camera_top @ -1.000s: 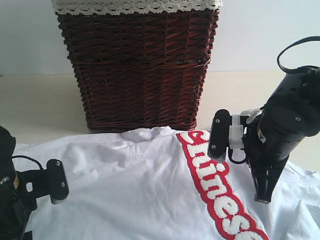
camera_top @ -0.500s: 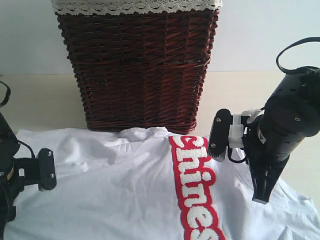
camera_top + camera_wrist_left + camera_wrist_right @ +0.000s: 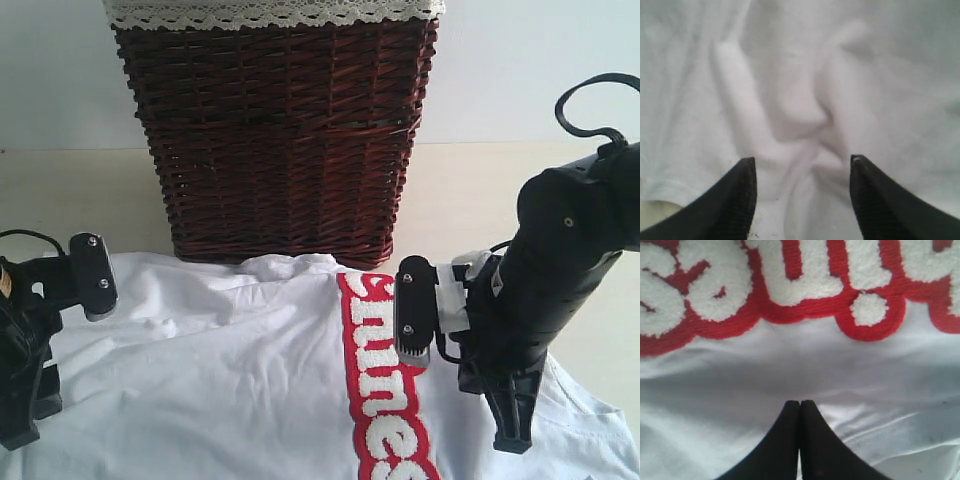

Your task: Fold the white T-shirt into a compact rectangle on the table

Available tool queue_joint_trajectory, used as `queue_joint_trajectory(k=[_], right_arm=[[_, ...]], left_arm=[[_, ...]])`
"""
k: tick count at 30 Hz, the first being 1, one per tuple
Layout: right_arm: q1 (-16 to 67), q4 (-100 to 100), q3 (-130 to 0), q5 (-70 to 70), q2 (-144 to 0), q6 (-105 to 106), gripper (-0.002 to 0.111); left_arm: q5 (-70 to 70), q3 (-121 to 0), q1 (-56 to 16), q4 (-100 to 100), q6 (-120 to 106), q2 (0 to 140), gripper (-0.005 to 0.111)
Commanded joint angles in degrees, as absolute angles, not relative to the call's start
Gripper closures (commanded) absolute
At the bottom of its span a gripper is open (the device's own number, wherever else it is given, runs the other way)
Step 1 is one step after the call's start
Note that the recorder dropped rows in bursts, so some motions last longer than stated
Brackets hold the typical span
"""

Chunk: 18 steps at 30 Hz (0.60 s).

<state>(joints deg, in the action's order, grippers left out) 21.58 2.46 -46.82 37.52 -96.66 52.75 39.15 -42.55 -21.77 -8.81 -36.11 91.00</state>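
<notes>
The white T-shirt [image 3: 230, 380] lies spread and wrinkled on the table [image 3: 80, 200] in front of the basket. Its red-outlined fuzzy letter band [image 3: 385, 390] runs toward the near edge. My left gripper [image 3: 22, 430] is at the shirt's left edge. In the left wrist view it [image 3: 802, 160] is open over bunched folds of the shirt [image 3: 800, 75], with nothing between its fingers. My right gripper [image 3: 512, 440] points down onto the cloth just right of the band. Its fingers are shut, tips [image 3: 800, 404] a little above the shirt [image 3: 740, 390] below the letters [image 3: 790, 285].
A tall dark wicker basket [image 3: 275, 130] with a lace-trimmed liner [image 3: 270, 12] stands right behind the shirt's collar edge. Bare table shows to its left and at the right [image 3: 470, 200]. A sliver of table [image 3: 655, 212] shows beside the shirt's left edge.
The shirt slid left and the letter band swung from diagonal to nearly straight. My right gripper moved left and lower over the cloth. The left arm drew back to the left and rose.
</notes>
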Motion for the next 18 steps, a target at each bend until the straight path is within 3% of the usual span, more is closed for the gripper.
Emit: queue_joint_trajectory(k=[1, 4, 6, 15, 18], right_arm=[[21.3, 2.56, -46.92, 36.37, -96.8, 49.17, 0.084], [21.3, 2.37, -46.92, 37.52, -96.7, 48.3, 0.042], [21.3, 1.0, -46.92, 39.39, -96.7, 49.88, 0.029], [21.3, -4.74, -46.92, 40.81, -96.59, 64.52, 0.028], [21.3, -6.42, -46.92, 39.4, -96.81, 63.63, 0.035]], left_arm=[[41.71, -42.6, -21.79, -5.16, -40.04, 89.07, 0.052], [42.91, -42.6, -21.79, -4.89, -40.04, 88.98, 0.052], [43.17, -42.6, -21.79, -4.89, -40.04, 88.74, 0.052], [43.14, -42.6, -21.79, -4.28, -40.04, 88.72, 0.052], [43.14, -42.6, -21.79, -3.99, -40.04, 88.72, 0.052]])
